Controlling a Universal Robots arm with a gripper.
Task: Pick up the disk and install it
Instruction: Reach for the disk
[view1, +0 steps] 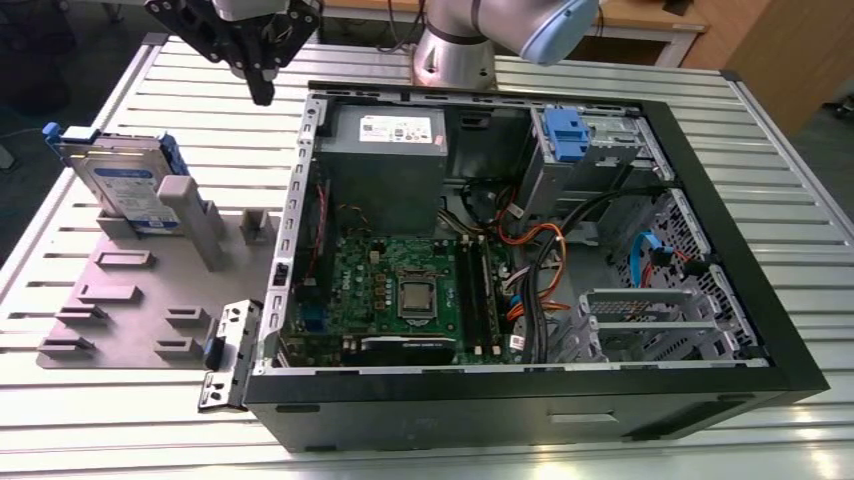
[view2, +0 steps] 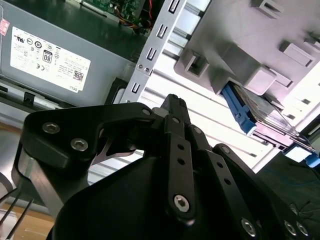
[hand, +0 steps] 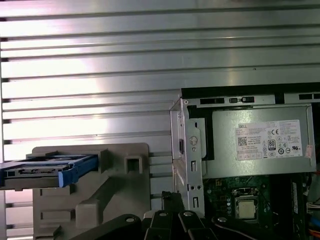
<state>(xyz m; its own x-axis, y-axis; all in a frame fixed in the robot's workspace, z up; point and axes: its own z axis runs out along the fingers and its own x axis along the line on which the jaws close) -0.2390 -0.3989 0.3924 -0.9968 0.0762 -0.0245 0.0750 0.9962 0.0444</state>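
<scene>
Silver-bodied, flat and rectangular, with a white-and-blue label on its face and a blue plastic bracket round its edges, the disk (view1: 118, 185) (view2: 265, 114) (hand: 45, 171) stands on edge, leaning, in a slot of the grey plastic fixture plate (view1: 120, 290) (view2: 235, 55) (hand: 115, 190). The plate lies flat on the slatted aluminium desk (view1: 134, 420) (hand: 100, 60), at the exterior view's left. Just beside it, toward the exterior view's right, sits the open black computer case (view1: 534, 400), with a green motherboard (view1: 400, 290) on its floor and a bare blue latch (view1: 567, 135) at its far side. The grey metal power supply box (view1: 387, 135) (view2: 75, 45) (hand: 260, 160) with a white sticker fills the case corner nearest the fixture. The black gripper (view1: 262, 92) (view2: 172, 102) (hand: 172, 197) hangs above the desk near that corner, between case and fixture, well apart from the disk. Its jaws are together, with nothing held between them.
</scene>
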